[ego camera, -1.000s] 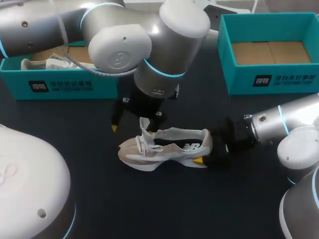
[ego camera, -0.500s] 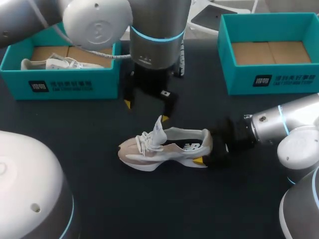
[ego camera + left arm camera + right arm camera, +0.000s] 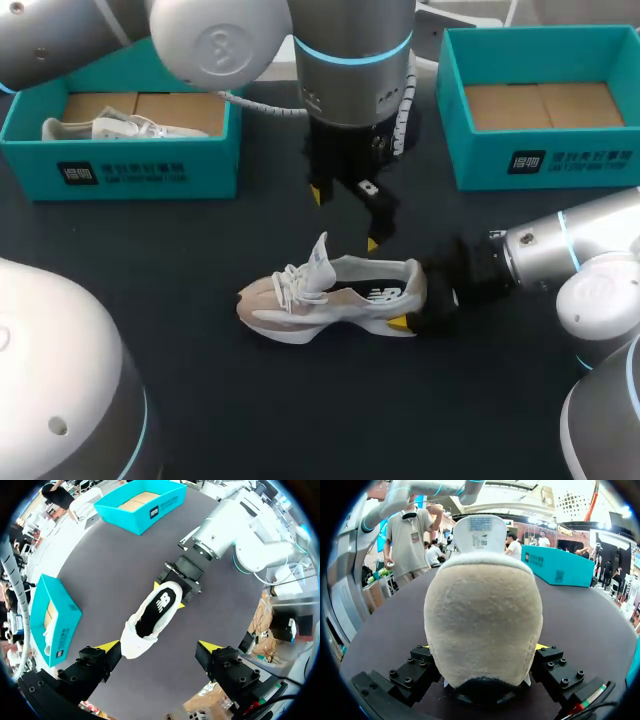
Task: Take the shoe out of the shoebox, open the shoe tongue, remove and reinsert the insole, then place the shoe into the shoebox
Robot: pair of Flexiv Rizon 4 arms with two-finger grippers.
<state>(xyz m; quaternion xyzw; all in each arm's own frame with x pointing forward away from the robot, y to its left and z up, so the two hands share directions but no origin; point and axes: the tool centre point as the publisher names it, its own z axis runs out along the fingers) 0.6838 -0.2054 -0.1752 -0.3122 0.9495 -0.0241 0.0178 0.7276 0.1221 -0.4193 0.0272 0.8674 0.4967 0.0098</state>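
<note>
head view: shoe (image 3: pixel 335 297) is set upright on its sole near the middle of the dark table (image 3: pixel 200 400), out of both boxes, toe toward the left arm's side, heel toward the right arm. upper is beige with a suede-like nap, laces (image 3: pixel 292 283) white and loosely bunched, sole white and thick, logo seen on the insole. tongue (image 3: pixel 321 255) is white and stands pulled up over the laces.

right gripper (image 3: pixel 425 305) is pinched on the heel, one yellow tip seen low against the sole. in the right wrist view the rounded beige heel of the shoe (image 3: pixel 482 625) is clamped between the fingers of the right gripper (image 3: pixel 482 647), a yellow tip at each side, tongue (image 3: pixel 481 532) sticking up behind it with a label on its inner face.

left gripper (image 3: pixel 345 218) hangs above the shoe's opening, apart from it, fingers spread, nothing held. in the left wrist view the shoe (image 3: pixel 152 617) is seen from above, ahead of the spread left gripper (image 3: pixel 159 646); dark insole (image 3: pixel 157 605) with a white logo is seated inside; right gripper (image 3: pixel 168 595) is seen at the heel.

left shoebox (image 3: pixel 130 170) is teal and holds a second shoe (image 3: pixel 110 128) on its cardboard floor. right shoebox (image 3: pixel 545 160) is teal, only cardboard seen inside.
</note>
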